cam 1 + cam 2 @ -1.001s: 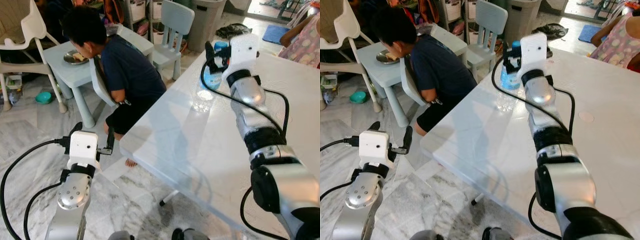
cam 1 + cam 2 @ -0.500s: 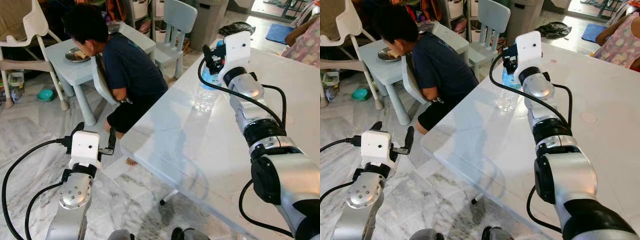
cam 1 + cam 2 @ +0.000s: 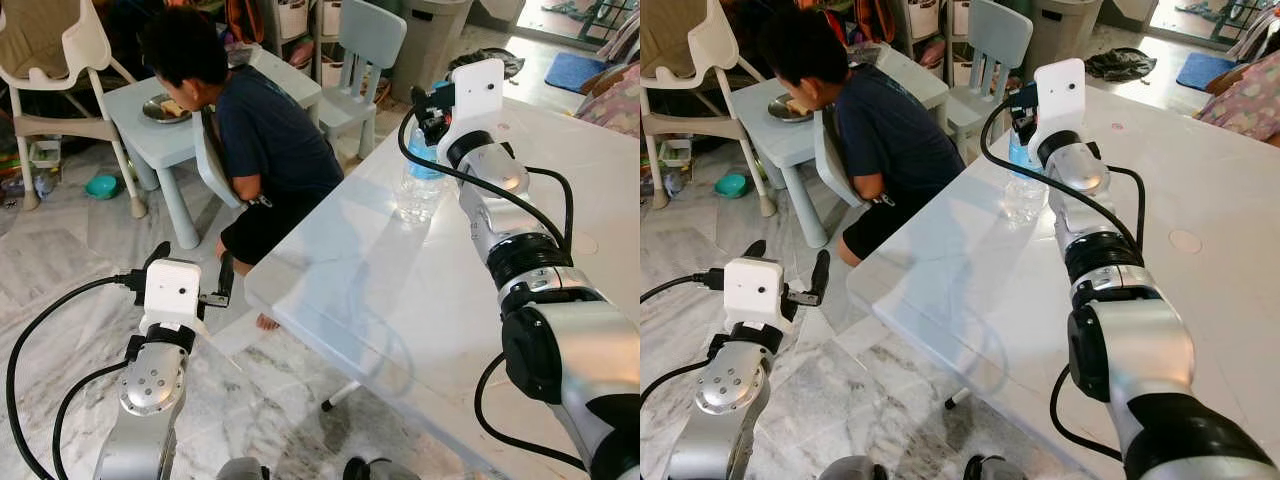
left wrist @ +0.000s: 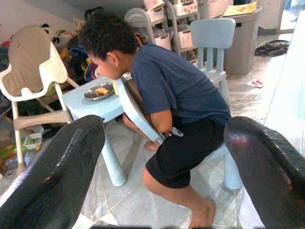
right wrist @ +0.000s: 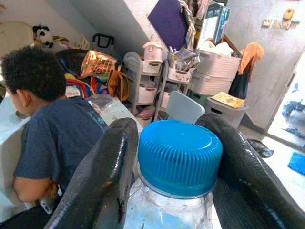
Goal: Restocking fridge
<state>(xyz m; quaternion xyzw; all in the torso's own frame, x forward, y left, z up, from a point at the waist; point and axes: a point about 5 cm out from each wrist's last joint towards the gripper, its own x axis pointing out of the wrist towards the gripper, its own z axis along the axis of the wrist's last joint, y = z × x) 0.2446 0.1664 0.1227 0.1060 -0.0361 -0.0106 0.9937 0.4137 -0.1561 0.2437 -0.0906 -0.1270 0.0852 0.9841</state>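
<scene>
Left eye view first: the right gripper (image 3: 432, 100) sits at the neck of a clear water bottle (image 3: 418, 185) standing near the left edge of the white table (image 3: 400, 300). A second ago that arm reached toward the bottle from further off; the camera has shifted too, but the gripper has plainly come in around the cap, so the grasp looks nearly made. The left gripper (image 3: 192, 272) hangs low over the marble floor (image 3: 60, 290), beside the table, idle.

Right eye view: the same bottle stands upright on the tabletop, not lifted. A person (image 3: 875, 130) in a dark blue shirt bends over a small table (image 3: 800, 135) just beyond.

Left wrist view: the two black fingers (image 4: 62, 171) stand wide apart with nothing between them.

Right wrist view: the fingers (image 5: 102, 176) flank the blue cap (image 5: 180, 155), pressing close on either side; I judge them clamped on the bottle. Lifting and carrying it to the fridge comes next.
</scene>
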